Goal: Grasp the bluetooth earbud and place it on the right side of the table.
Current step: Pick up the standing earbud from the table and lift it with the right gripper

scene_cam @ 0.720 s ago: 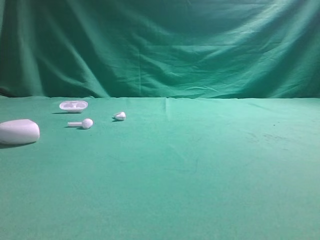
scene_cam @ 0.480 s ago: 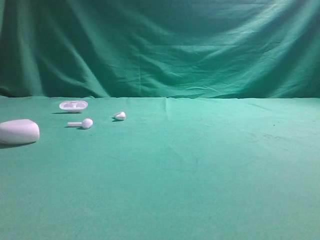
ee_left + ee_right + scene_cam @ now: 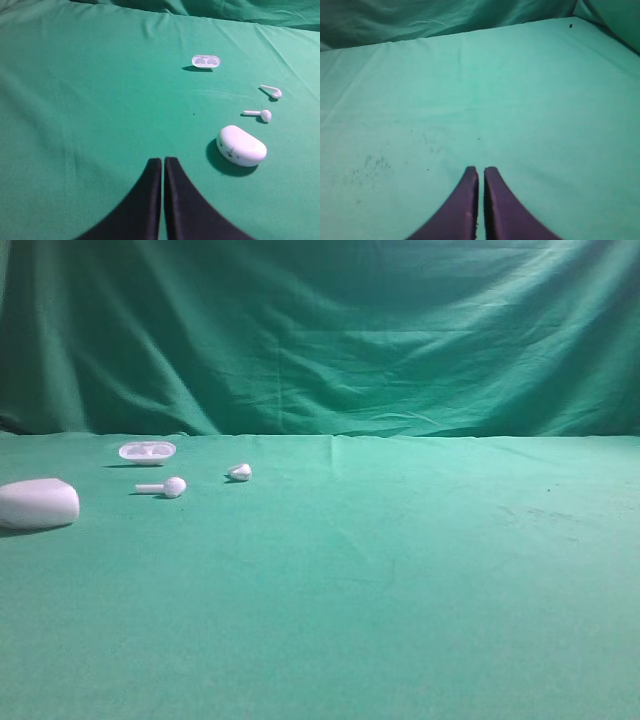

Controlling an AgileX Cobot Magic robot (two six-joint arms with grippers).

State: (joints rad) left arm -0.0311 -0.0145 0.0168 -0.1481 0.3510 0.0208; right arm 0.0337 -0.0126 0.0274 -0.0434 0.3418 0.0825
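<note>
The bluetooth earbud (image 3: 168, 486) (image 3: 263, 115), tiny and white with a round head and short stem, lies on the green table (image 3: 380, 570) at the far left. Its twin earbud (image 3: 240, 472) (image 3: 272, 91) lies a little to its right and further back. My left gripper (image 3: 163, 160) is shut and empty, hovering short of the white case (image 3: 241, 145) and well apart from both earbuds. My right gripper (image 3: 480, 170) is shut with nothing in it, over bare green cloth. Neither gripper shows in the exterior view.
A white pebble-shaped case (image 3: 38, 503) rests at the left edge. A small open white tray (image 3: 147, 451) (image 3: 206, 61) sits behind the earbuds. A draped green backdrop (image 3: 320, 330) rises behind the table.
</note>
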